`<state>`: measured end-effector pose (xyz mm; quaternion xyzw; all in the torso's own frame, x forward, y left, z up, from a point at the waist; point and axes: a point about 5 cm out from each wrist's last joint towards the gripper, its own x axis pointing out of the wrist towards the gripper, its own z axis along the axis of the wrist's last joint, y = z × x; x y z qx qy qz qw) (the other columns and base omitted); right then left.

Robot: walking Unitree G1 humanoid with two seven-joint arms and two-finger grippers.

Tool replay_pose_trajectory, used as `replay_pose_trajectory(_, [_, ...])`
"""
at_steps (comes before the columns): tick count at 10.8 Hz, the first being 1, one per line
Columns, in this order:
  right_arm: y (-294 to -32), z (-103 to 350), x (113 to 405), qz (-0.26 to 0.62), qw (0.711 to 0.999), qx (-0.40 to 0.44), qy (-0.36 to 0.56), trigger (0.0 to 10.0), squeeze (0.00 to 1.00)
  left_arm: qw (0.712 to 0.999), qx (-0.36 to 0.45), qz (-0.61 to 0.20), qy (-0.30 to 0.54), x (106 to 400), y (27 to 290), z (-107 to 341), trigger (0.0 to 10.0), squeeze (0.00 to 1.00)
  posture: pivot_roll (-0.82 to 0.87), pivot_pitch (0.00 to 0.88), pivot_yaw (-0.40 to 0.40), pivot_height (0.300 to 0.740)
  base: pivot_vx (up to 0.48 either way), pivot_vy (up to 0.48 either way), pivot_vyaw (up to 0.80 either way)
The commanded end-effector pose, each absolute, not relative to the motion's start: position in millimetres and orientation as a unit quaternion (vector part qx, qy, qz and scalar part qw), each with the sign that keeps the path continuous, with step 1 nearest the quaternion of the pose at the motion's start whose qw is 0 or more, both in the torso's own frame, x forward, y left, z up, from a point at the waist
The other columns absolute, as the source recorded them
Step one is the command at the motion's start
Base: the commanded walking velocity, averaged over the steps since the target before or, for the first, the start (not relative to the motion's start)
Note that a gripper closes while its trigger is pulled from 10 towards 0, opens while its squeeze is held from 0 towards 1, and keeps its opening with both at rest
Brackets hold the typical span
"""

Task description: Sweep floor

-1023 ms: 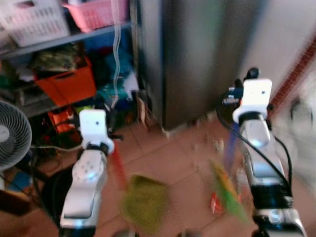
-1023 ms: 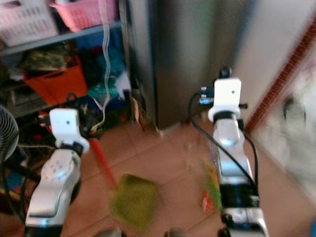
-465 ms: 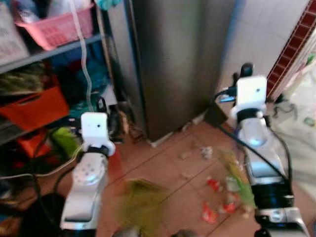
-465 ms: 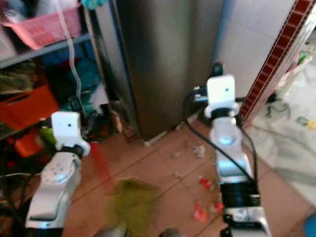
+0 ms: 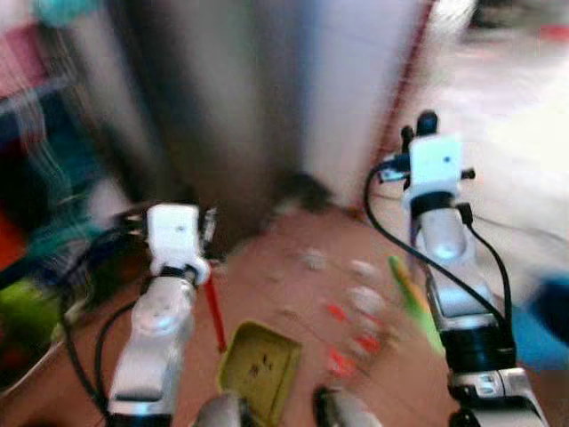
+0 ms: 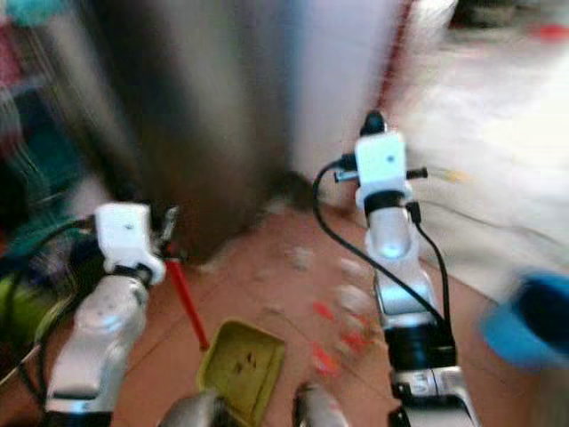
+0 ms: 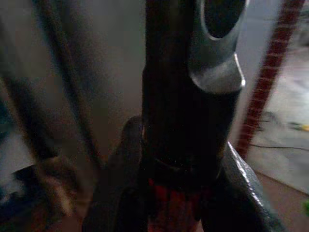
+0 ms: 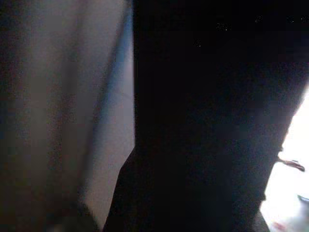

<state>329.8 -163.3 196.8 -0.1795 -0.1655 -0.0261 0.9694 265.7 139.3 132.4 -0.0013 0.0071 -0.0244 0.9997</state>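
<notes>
Camera has swung right since a second ago, so the shelves are only partly in view and everything's blurry. On the left, the left gripper [image 7: 186,193] is clamped on the red handle [image 5: 214,316] of the green dustpan [image 5: 258,369], which sits on the tiles. Scraps [image 5: 342,334] lie mid-floor. Right gripper [image 8: 193,203]: can't tell, too dark; a green broom [image 5: 413,302] hangs by that arm. Both look light and stiff, best held by the handles.
</notes>
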Motion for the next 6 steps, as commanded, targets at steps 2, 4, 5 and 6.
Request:
replay_pose_trajectory(2, [-161.0, 208.4, 329.3, -0.023, 0.963, -0.184, -0.196, 10.0, 0.00, 0.999, -0.004, -0.025, -0.020, 267.9, 138.2, 145.2, 10.0, 0.00, -0.02, 0.063, 0.028, 0.740, 0.000, 0.000, -0.40])
replay_pose_trajectory(4, [-160.3, 206.9, 328.4, -0.021, 0.963, -0.187, -0.194, 10.0, 0.00, 1.000, -0.018, -0.010, -0.022, 268.9, 142.8, 146.6, 10.0, 0.00, -0.02, 0.060, 0.029, 0.740, 0.000, 0.000, 0.00])
replay_pose_trajectory(5, [-160.4, 205.8, 328.5, -0.020, 0.963, -0.188, -0.192, 10.0, 0.00, 0.999, -0.023, -0.015, -0.025, 268.9, 142.3, 147.5, 10.0, 0.00, -0.02, 0.058, 0.026, 0.740, 0.000, 0.000, 0.00])
replay_pose_trajectory(6, [-160.3, 205.5, 328.8, -0.019, 0.963, -0.189, -0.192, 10.0, 0.00, 0.999, -0.023, -0.012, -0.025, 269.2, 142.4, 147.5, 10.0, 0.00, -0.02, 0.057, 0.025, 0.740, 0.000, 0.000, 0.00])
